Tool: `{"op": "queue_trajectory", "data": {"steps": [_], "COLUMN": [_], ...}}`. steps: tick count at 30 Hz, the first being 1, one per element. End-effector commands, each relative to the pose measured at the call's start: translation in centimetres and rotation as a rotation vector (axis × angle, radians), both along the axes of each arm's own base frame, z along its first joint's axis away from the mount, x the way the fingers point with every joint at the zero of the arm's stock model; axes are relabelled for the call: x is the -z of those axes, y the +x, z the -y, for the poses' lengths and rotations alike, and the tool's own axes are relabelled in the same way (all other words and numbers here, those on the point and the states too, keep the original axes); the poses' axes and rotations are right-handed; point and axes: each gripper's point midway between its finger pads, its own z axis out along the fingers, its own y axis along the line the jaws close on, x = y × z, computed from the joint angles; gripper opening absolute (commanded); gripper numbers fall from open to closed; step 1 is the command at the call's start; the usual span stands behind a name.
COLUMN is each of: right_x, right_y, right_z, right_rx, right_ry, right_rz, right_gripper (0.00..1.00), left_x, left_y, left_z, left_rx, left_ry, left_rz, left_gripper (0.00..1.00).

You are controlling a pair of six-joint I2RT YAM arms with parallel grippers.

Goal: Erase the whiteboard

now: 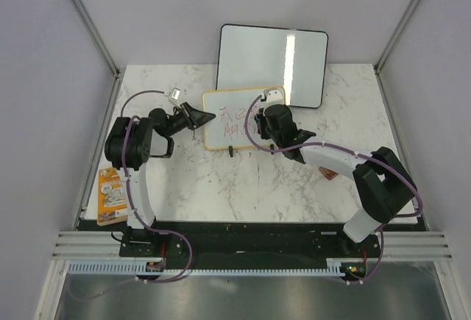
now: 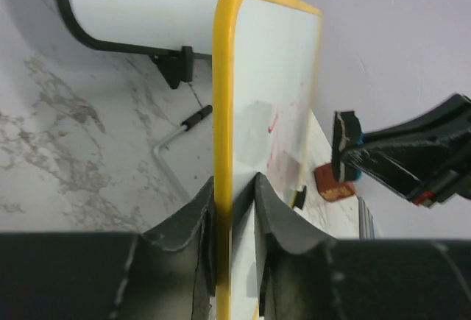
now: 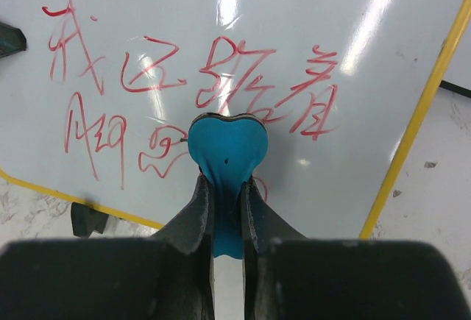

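The small yellow-framed whiteboard [image 1: 232,118] stands upright on two black feet mid-table, with red handwriting across it [image 3: 199,77]. My left gripper [image 1: 208,117] is shut on its left frame edge [image 2: 223,114], one finger on each side. My right gripper [image 1: 265,118] is shut on a blue eraser [image 3: 227,147], whose head is held off the board face over the lower middle of the writing. In the left wrist view the right gripper with the blue eraser [image 2: 352,137] shows at the board's front side.
A larger black-framed white board [image 1: 272,62] leans behind the small one. A metal rod with a black tip [image 2: 180,132] lies behind it. An orange packet [image 1: 110,195] lies at the left edge. A small red-brown object [image 1: 328,173] lies under the right arm.
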Motion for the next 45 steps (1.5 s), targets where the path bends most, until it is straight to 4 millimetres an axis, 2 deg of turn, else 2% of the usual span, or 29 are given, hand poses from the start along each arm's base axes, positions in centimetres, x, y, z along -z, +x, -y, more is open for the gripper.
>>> {"op": "queue_trajectory", "data": {"steps": [1,2,3,10,15,16,19,23,24,26,27,28,30,31,35,39,42,45], "right_x": [-1.4,-1.3,-1.4,0.4,3.0,3.1,5.3,6.0,5.7,6.4,6.1,7.0,7.0,7.9,7.7,8.3,9.5,10.0], "right_y": [1.7,1.8,2.0,2.5,3.1,3.3,3.4,2.6,1.9,1.3,0.6,0.1,-0.9,-1.1,-1.4,-1.1,-0.6,0.1], "right_z": [0.5,0.7,1.0,3.1,3.2,2.7,1.2,-1.4,-3.0,-4.5,-6.6,-7.4,-9.7,-10.0,-11.7,-11.5,-9.1,-5.7], "right_rx": [0.042,0.047,0.056,0.111,0.107,0.091,0.031,-0.029,-0.068,-0.091,-0.134,-0.153,-0.201,-0.214,-0.249,-0.237,-0.153,-0.053], "right_ry": [0.054,0.058,0.058,-0.006,-0.047,-0.037,-0.031,-0.007,-0.021,-0.068,-0.074,-0.083,-0.084,-0.125,-0.171,-0.219,-0.303,-0.332], "right_rz": [0.081,0.085,0.09,0.113,0.09,0.09,0.042,0.032,0.045,0.039,0.038,0.022,0.02,0.011,0.003,-0.026,-0.029,-0.038], "right_gripper": [0.0,0.0,0.0,0.0,0.0,0.0,0.0,0.0,0.0,0.0,0.0,0.0,0.0,0.0,0.0,0.0,0.0,0.0], "left_x": [-3.4,-3.2,-3.3,-2.5,-2.4,-2.4,-2.3,-2.4,-2.3,-2.3,-2.4,-2.3,-2.4,-2.3,-2.5,-2.4,-2.3,-2.3], "left_y": [0.3,0.2,0.0,-0.8,-1.1,-1.1,-1.1,-1.0,-0.9,-0.9,-0.9,-0.9,-0.9,-0.9,-1.0,-0.9,-0.9,-0.9], "left_z": [0.5,0.5,0.6,0.4,0.4,0.4,0.6,0.7,0.7,0.7,0.7,0.8,0.8,0.9,1.6,1.8,1.7,1.7], "left_rx": [0.029,0.034,0.037,0.026,0.023,0.023,0.045,0.057,0.057,0.061,0.062,0.065,0.069,0.078,0.107,0.116,0.116,0.116], "left_ry": [-0.017,-0.017,-0.016,-0.02,-0.038,-0.037,-0.041,-0.046,-0.046,-0.046,-0.047,-0.046,-0.049,-0.047,-0.047,-0.053,-0.053,-0.053], "left_rz": [0.227,0.226,0.232,0.225,0.225,0.228,0.223,0.222,0.222,0.22,0.222,0.222,0.221,0.221,0.232,0.228,0.226,0.225], "left_gripper": [0.19,0.07,0.03,0.02,0.02,0.02,0.02,0.02,0.02,0.02,0.02,0.02,0.02,0.02,0.02,0.02,0.02,0.02]}}
